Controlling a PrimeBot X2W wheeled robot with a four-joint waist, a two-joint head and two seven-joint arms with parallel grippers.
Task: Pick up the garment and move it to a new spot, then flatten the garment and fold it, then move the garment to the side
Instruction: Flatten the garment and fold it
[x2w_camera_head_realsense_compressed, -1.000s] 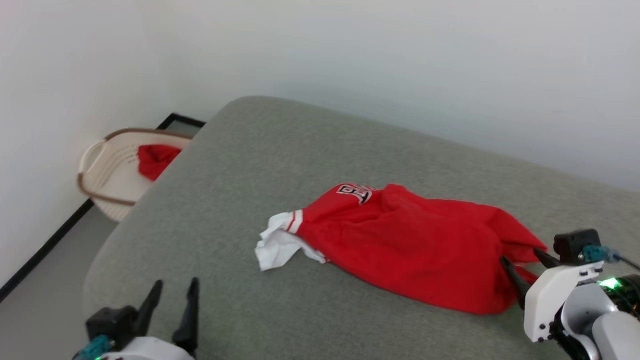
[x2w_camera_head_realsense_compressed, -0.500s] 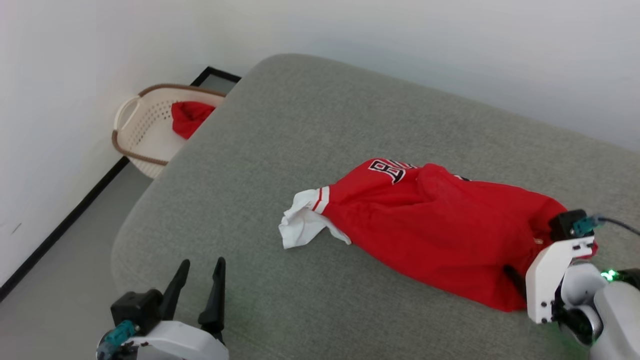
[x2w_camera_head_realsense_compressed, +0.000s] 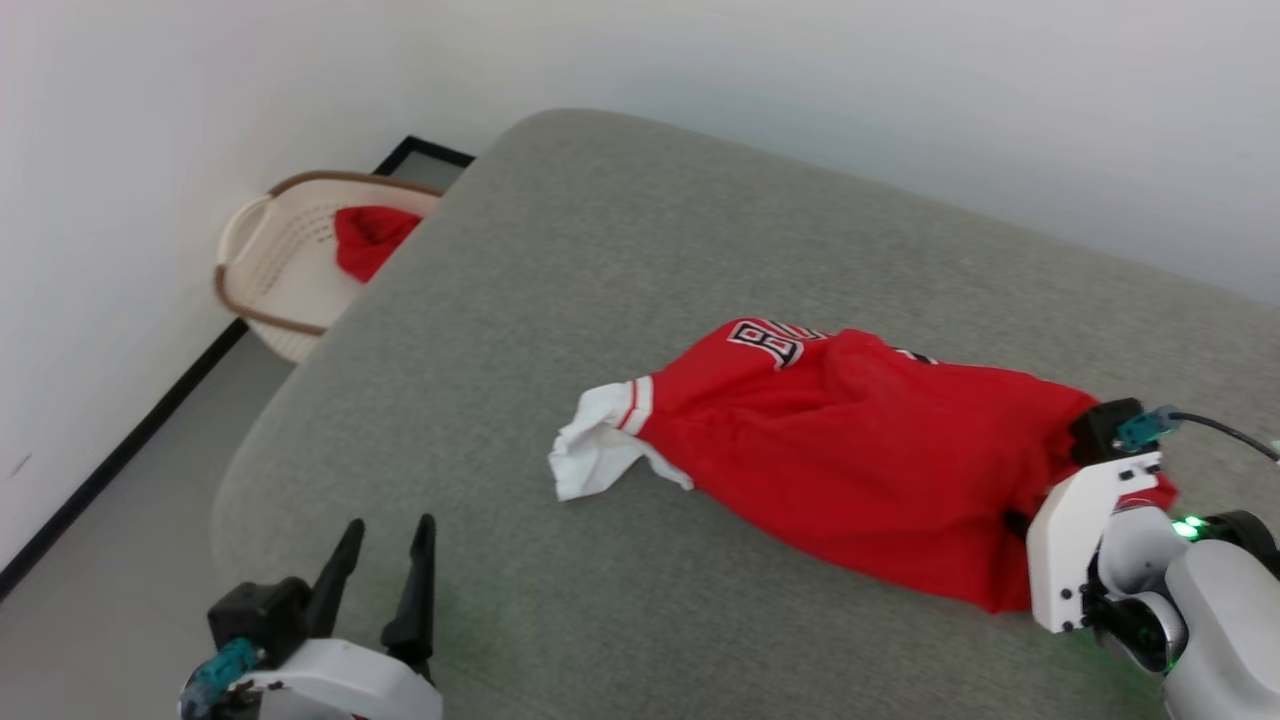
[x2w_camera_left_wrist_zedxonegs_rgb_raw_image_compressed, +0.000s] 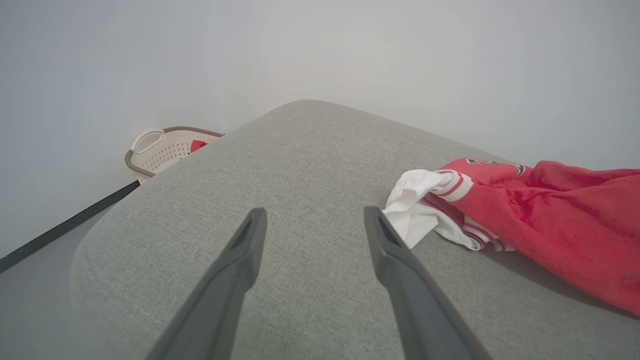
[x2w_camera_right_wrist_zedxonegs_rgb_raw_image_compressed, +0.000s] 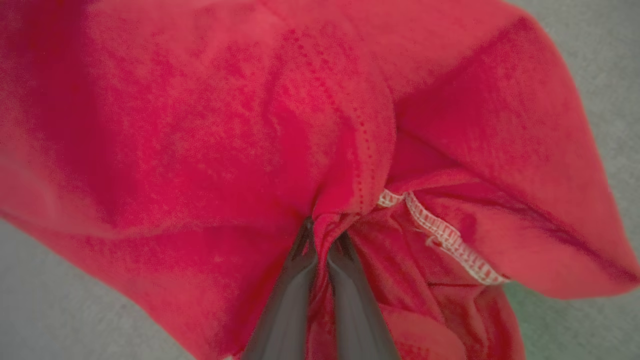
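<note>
On the cushion (x2w_camera_head_realsense_compressed: 600, 250): garment (x2w_camera_head_realsense_compressed: 850, 450) gripped at one end.
Right gripper (x2w_camera_right_wrist_zedxonegs_rgb_raw_image_compressed: 322, 232) clamps a red fold, apparently the hem; left gripper (x2w_camera_head_realsense_compressed: 392, 523) stands spread, empty.

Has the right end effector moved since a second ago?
Yes. Judged against the garment, the right end effector has pushed forward from its right edge into the fabric and shut on it.

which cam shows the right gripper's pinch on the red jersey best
The right wrist view: the right gripper is shut on a bunched fold of the garment, close up. The head view shows the gripper's white housing at the garment's right end, fingers mostly hidden. The left wrist view shows its far end, the white sleeve.
</note>
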